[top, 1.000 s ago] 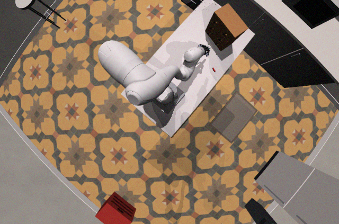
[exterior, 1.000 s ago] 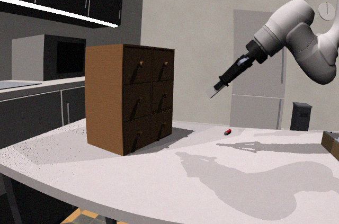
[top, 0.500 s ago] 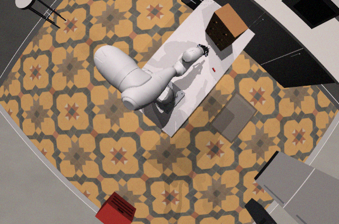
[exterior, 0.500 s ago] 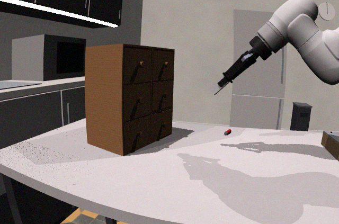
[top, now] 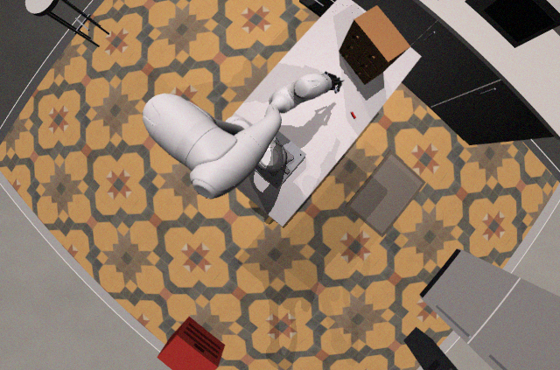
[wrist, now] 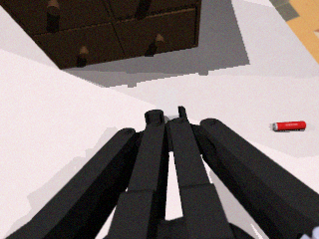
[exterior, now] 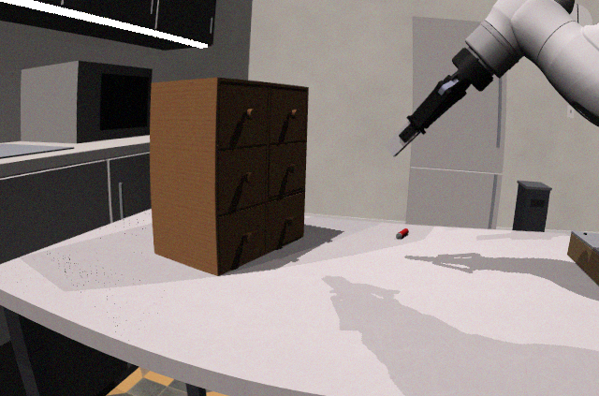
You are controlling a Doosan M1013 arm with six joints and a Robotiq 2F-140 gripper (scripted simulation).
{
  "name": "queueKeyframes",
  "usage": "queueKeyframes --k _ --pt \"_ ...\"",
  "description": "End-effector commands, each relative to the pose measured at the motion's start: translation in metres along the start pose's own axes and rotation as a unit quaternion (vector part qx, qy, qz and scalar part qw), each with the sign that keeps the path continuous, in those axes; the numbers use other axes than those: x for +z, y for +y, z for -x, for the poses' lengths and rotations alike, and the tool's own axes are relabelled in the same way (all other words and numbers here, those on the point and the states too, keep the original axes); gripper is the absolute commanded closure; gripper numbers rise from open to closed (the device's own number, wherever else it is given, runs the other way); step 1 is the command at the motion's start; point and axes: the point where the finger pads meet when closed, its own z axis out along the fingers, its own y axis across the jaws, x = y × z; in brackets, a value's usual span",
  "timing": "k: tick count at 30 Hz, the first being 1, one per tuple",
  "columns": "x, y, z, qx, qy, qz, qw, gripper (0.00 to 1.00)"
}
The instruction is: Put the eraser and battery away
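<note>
The brown chest [top: 381, 33] [exterior: 183, 164] stands upright on the table. Its right middle drawer [exterior: 300, 164] and right bottom drawer [exterior: 298, 219] [wrist: 179, 35] look pushed in, as do the other drawers. Whether one stands out by a few millimetres I cannot tell. My gripper [top: 339, 81] [exterior: 401, 145] [wrist: 167, 101] is shut, with nothing seen between its fingers. It hangs tilted down above the table, in front of the chest and clear of it. No eraser or nine-volt battery shows in any view; the insides of the drawers are hidden.
A small red cylinder [top: 353, 115] [exterior: 402, 233] [wrist: 290, 125] with a grey end lies on the table [top: 311, 130] [exterior: 193, 324], to the right of the chest's front. The arm's grey-topped mount [top: 296, 157] [exterior: 580, 251] stands farther back from the chest. Kitchen counters run behind the chest.
</note>
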Motion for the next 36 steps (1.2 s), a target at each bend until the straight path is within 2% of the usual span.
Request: queueKeyframes --k 1,6,7,13,21,36 --pt "-0.012 0.002 -0.003 -0.008 -0.139 -0.006 0.990 1.00" --pt "-0.018 0.002 -0.003 -0.008 -0.154 0.002 0.988 1.00" --pt "-0.019 0.002 -0.003 -0.008 -0.176 0.007 0.984 1.00" --pt "-0.027 0.002 -0.003 -0.011 -0.239 0.012 0.971 1.00" --pt "-0.031 0.002 -0.003 -0.019 -0.371 -0.009 0.928 1.00" --pt "-0.032 0.002 -0.003 -0.019 -0.381 -0.011 0.924 1.00"
